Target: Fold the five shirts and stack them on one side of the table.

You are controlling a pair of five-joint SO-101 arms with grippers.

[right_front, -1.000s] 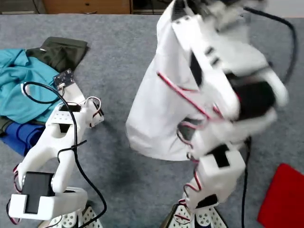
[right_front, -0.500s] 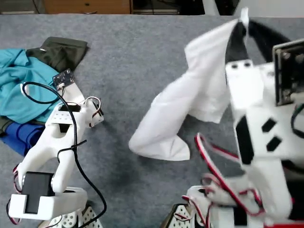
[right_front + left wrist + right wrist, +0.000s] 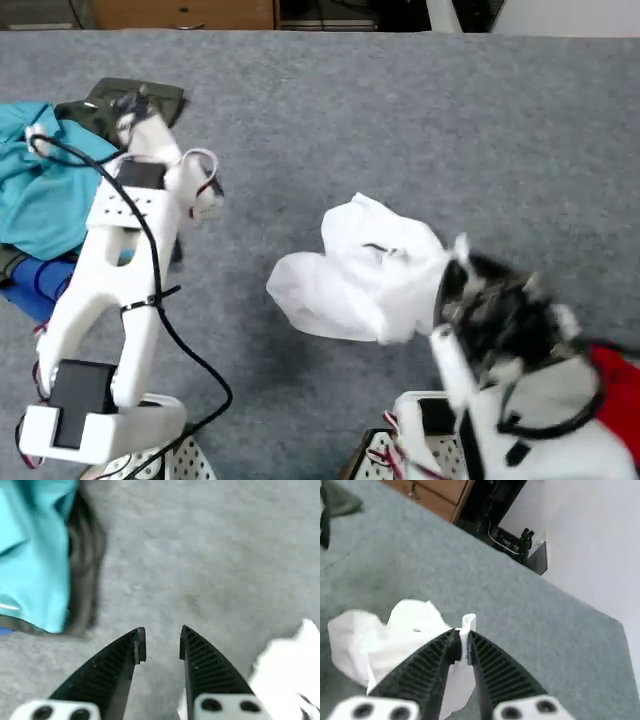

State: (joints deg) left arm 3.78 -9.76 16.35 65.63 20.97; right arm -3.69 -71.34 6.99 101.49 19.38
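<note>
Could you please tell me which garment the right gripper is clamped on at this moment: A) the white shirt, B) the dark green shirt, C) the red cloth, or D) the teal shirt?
A: in the right wrist view the right gripper pinches a fold of the white shirt, the rest of which lies crumpled on the grey table.

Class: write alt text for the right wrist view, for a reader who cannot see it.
The right gripper pinches a fold of a crumpled white shirt lying on the grey table. Wooden drawers stand beyond it.
</note>
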